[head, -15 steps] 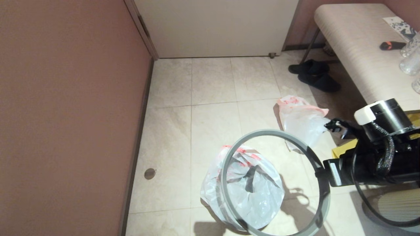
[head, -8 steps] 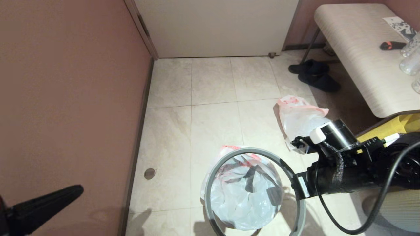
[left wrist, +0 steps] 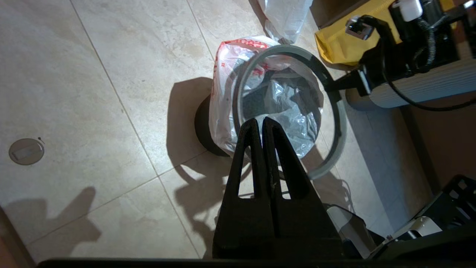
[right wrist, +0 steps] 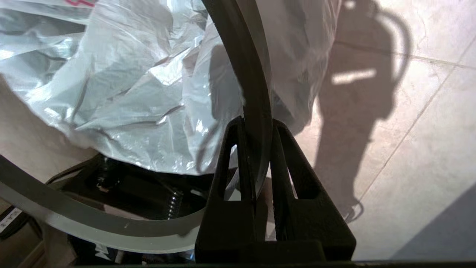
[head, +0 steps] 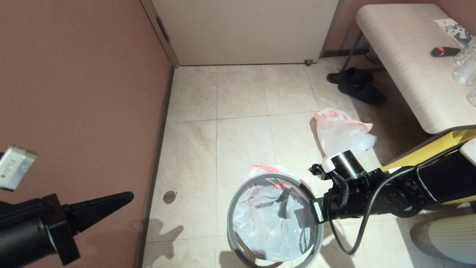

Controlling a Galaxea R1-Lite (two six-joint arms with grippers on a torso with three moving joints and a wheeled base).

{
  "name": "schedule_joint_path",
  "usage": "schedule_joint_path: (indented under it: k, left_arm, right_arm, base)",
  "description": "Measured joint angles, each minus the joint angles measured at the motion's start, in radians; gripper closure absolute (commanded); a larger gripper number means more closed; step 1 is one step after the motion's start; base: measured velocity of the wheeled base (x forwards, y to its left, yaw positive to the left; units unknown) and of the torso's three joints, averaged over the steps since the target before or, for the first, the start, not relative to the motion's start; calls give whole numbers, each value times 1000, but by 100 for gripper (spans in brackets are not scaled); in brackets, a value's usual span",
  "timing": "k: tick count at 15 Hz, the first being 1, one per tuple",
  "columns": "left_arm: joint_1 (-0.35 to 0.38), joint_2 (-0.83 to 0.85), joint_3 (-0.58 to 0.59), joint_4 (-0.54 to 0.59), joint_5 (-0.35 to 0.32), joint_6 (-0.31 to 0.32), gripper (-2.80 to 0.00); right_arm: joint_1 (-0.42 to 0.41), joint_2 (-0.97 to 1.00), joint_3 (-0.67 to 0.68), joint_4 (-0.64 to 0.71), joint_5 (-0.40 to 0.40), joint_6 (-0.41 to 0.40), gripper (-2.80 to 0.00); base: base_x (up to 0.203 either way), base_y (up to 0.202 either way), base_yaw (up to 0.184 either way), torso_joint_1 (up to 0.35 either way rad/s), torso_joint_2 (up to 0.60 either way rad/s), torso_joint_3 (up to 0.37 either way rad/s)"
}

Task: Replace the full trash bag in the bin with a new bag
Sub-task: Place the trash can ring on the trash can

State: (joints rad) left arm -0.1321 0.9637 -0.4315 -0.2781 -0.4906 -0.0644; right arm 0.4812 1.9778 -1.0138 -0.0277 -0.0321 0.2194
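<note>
My right gripper (right wrist: 256,124) jaws pinch the loose grey plastic hoop (head: 232,201); left gripper (left wrist: 263,124) jaws shut, empty. I'd lower it level over the white bag (head: 267,223) onto the round black bin (left wrist: 202,128).

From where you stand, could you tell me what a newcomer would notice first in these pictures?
Probably the grey hoop, gripped at its right edge by the right end effector and held over the new bag draped in the bin at the near middle of the floor. Next, the left end effector, shut and empty, pointing in from the left by the wall. Beyond lies another white bag.
</note>
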Motion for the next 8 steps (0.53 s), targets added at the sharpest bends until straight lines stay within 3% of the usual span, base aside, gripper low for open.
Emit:
schedule_joint_path:
  k: [8]
  left_arm:
    - [-17,21,1,0,3,0,0]
  right_arm:
    - [-59,168,-171,-15,0,-4,0]
  base:
    - [0,0,0,0,0,0]
